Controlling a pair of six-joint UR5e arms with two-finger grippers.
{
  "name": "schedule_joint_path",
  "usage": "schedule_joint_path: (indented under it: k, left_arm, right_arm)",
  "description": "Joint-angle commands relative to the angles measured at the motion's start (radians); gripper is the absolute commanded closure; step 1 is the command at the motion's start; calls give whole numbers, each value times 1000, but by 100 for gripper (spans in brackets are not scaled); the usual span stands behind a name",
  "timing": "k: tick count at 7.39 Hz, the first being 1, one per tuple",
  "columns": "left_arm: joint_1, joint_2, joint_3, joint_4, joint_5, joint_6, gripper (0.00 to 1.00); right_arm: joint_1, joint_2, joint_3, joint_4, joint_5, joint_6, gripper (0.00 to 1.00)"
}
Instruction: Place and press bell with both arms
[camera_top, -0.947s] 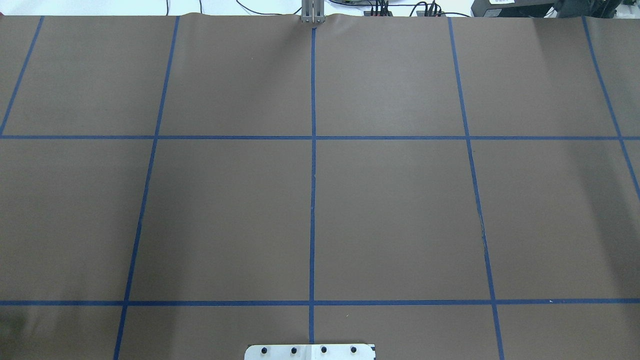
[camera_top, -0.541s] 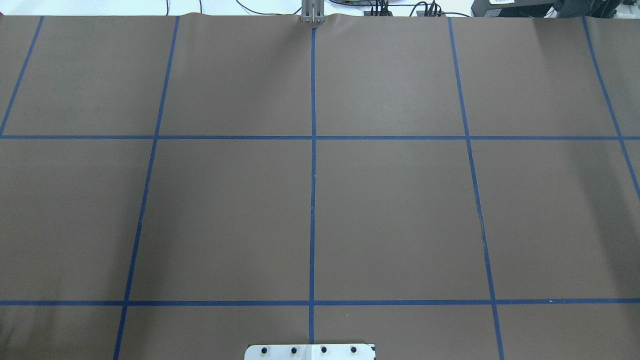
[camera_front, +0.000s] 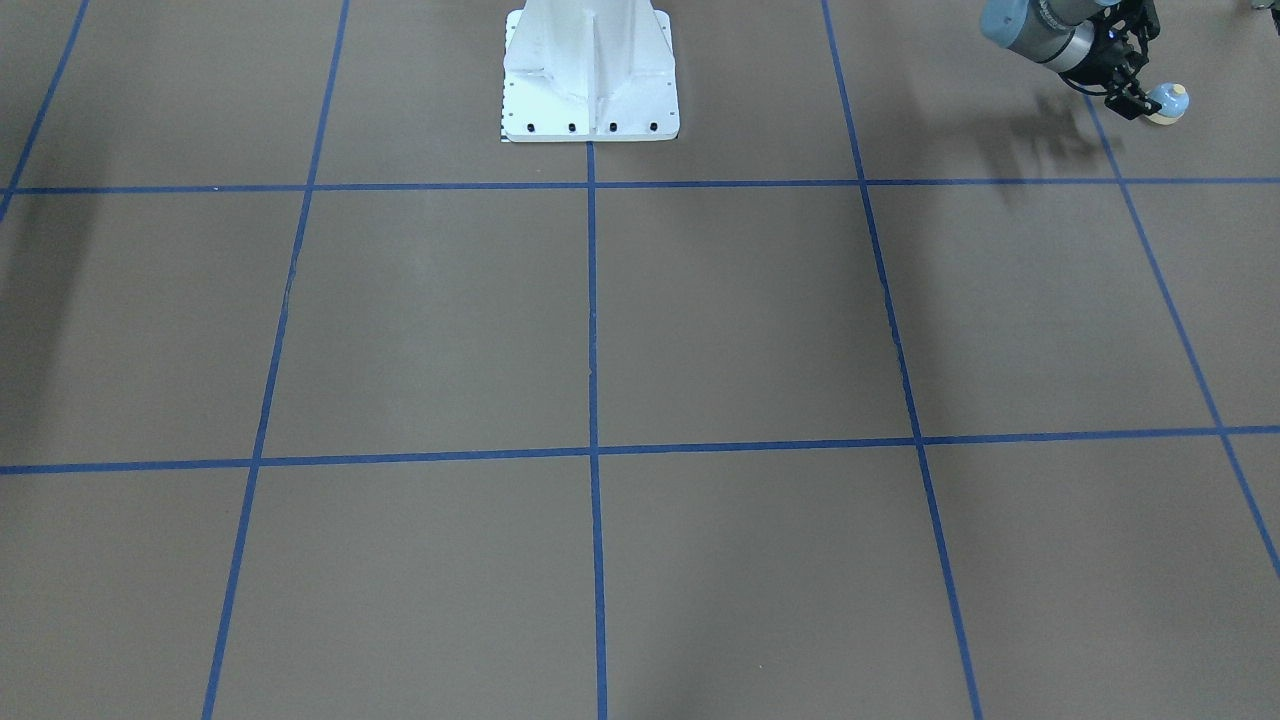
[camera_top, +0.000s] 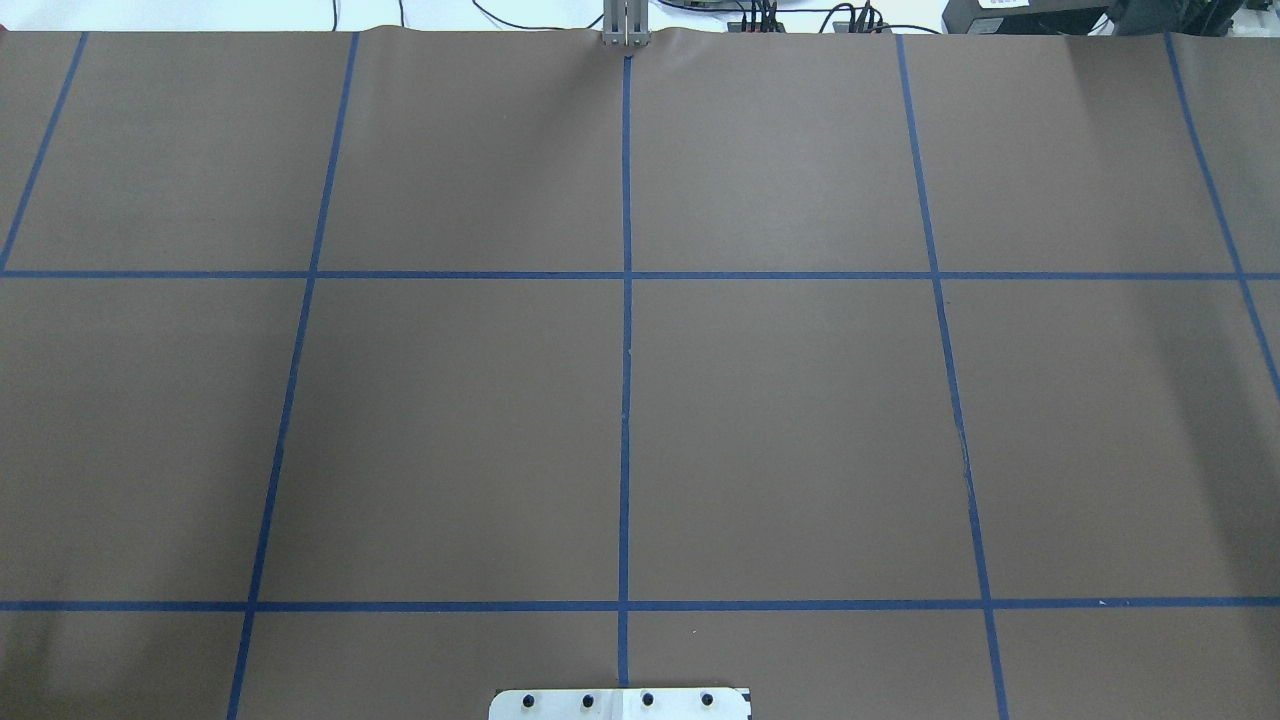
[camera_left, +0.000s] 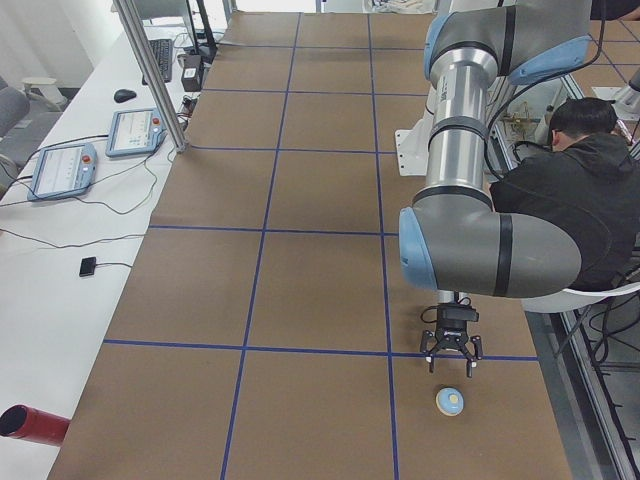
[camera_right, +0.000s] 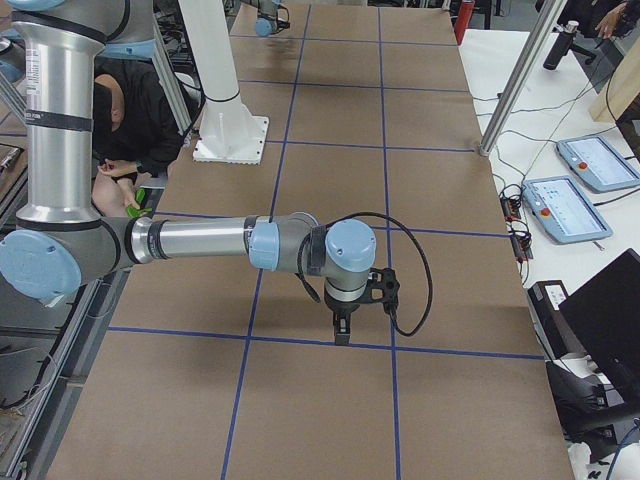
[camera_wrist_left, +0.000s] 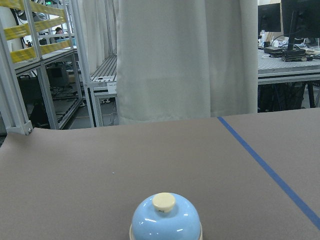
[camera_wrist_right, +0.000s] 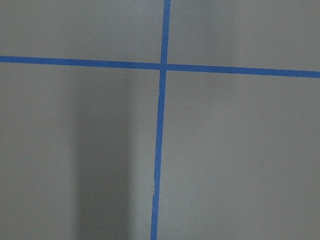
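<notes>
The light-blue bell (camera_left: 450, 401) with its cream button stands upright on the brown table near its left end. It also shows in the front-facing view (camera_front: 1167, 102) and low in the left wrist view (camera_wrist_left: 166, 220). My left gripper (camera_left: 452, 368) is open and empty, close beside the bell and apart from it; it also shows in the front-facing view (camera_front: 1135, 100). My right gripper (camera_right: 342, 335) points down over a blue tape line far from the bell. It shows only in the side view, so I cannot tell whether it is open. The overhead view shows neither arm nor the bell.
The white bolted pedestal (camera_front: 590, 75) stands at the robot's edge of the table. Blue tape lines (camera_top: 625, 400) divide the brown cover. A seated person (camera_left: 575, 200) is beside the table. Teach pendants (camera_left: 60, 168) and a red cylinder (camera_left: 30, 425) lie on the side bench.
</notes>
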Motion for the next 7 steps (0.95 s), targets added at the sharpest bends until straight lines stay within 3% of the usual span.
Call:
schedule_joint_path:
  k: [1, 7]
  left_arm:
    - [5, 1, 60, -39, 2, -1, 0]
    - [12, 7, 127, -105, 2, -1, 0]
  right_arm:
    - [0, -1, 0, 0, 2, 1, 0]
    - [0, -1, 14, -2, 6, 1, 0]
